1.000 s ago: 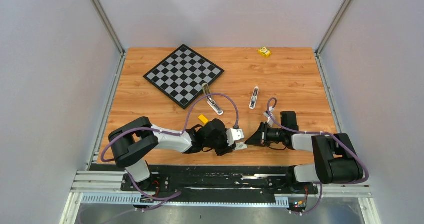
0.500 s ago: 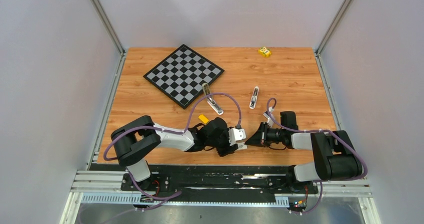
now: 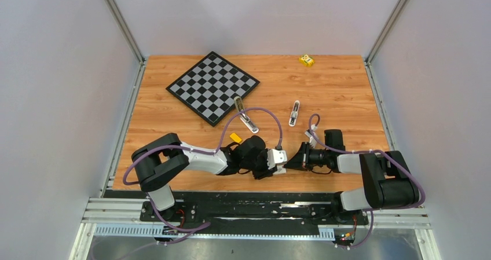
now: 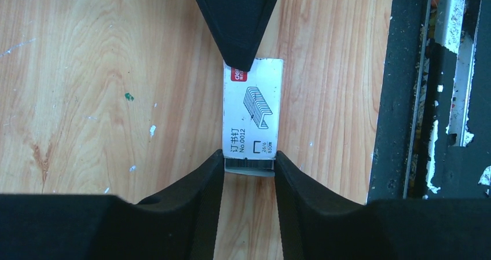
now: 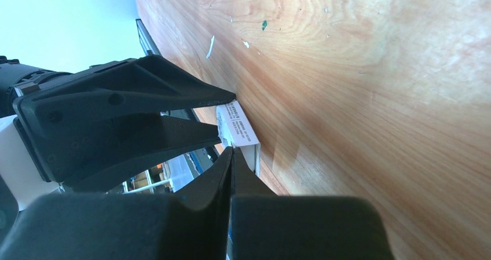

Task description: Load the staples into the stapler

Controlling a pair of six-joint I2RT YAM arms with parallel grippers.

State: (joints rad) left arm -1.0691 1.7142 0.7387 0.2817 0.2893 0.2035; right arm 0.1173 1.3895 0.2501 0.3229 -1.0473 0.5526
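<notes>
Left gripper (image 4: 249, 163) clamped on white box (image 4: 253, 106); right gripper (image 5: 231, 152) closed at its 12 o'clock end, hold unclear. Box could be slipped, contents spilled, if pulled askew.

— How are the arms set?
— The left arm (image 3: 197, 160) and right arm (image 3: 353, 164) stretch low and inward, tip to tip.
— And the grips?
— The left end effector (image 4: 248, 161) clamps a small white box (image 4: 253, 112). The right end effector (image 5: 231, 151) has its fingers pressed together at the box's far end.
</notes>
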